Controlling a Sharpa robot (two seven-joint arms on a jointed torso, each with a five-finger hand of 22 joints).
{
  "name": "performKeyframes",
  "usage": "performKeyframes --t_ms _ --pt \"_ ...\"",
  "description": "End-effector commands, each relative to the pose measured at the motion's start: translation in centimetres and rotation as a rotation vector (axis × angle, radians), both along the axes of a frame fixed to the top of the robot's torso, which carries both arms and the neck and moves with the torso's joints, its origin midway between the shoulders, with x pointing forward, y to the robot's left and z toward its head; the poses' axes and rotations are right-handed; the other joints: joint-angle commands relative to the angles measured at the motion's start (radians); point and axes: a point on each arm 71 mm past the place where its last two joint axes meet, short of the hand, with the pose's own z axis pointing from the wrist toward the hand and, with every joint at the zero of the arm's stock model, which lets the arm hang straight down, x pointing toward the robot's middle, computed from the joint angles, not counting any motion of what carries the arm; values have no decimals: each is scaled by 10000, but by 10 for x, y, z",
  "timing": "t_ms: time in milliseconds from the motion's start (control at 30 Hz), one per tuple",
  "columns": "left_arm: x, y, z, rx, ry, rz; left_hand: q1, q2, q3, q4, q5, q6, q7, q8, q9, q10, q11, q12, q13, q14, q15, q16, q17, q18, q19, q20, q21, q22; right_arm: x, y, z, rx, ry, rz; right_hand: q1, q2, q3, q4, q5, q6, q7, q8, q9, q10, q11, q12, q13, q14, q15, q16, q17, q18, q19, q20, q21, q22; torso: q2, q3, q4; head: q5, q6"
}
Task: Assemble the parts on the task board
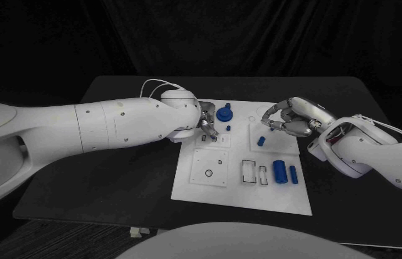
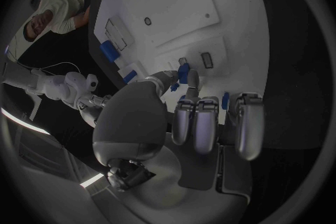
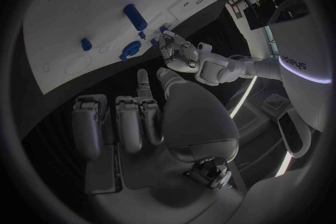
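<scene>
The white task board (image 1: 243,190) lies mid-table. My left hand (image 1: 206,126) hovers over its far left part and pinches a small blue part (image 2: 182,71) between thumb and a fingertip, just above a small recess. A round blue knob (image 1: 225,115) and a small blue peg (image 1: 228,128) stand right beside it. My right hand (image 1: 287,119) hangs over the board's far right edge with fingers curled closed, holding nothing. A short blue part (image 1: 261,141) stands in front of it. Two blue cylinders (image 1: 279,171) lie near the front right.
The board has a square plate with a ring (image 1: 208,173) at its front left and rectangular slots (image 1: 248,171) beside the cylinders. Black table (image 1: 125,177) surrounds the board. My left forearm (image 1: 117,122) crosses the table's left half.
</scene>
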Motion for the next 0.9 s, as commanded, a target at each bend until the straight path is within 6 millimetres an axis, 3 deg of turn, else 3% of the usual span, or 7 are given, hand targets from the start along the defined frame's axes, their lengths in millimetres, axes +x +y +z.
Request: performKeyframes --t_ms 33,900 --pt "-3 -1 -2 65 143 -99 -40 89 -13 4 69 714 -634 64 -17 1058 -88 35 2634 1038 -94 26 2632 110 628 -63 52 2302 0 -1 -1 -36 67 -134 121 6 2 -85 99 -27 24 -50 -10 1041 43 26 2634 1065 52 25 2634 -158 1059 47 27 2631 1 -3 6 1 0" --pt "-5 2 -3 183 251 -94 -50 77 -13 -5 76 728 -642 54 -26 1058 -98 35 2634 1038 -103 26 2632 126 602 -70 -16 2281 -1 -2 -2 -35 81 -150 144 5 18 -106 201 -32 26 -57 -14 1041 45 26 2634 1065 54 25 2634 -158 1059 48 27 2631 -3 3 4 12 0"
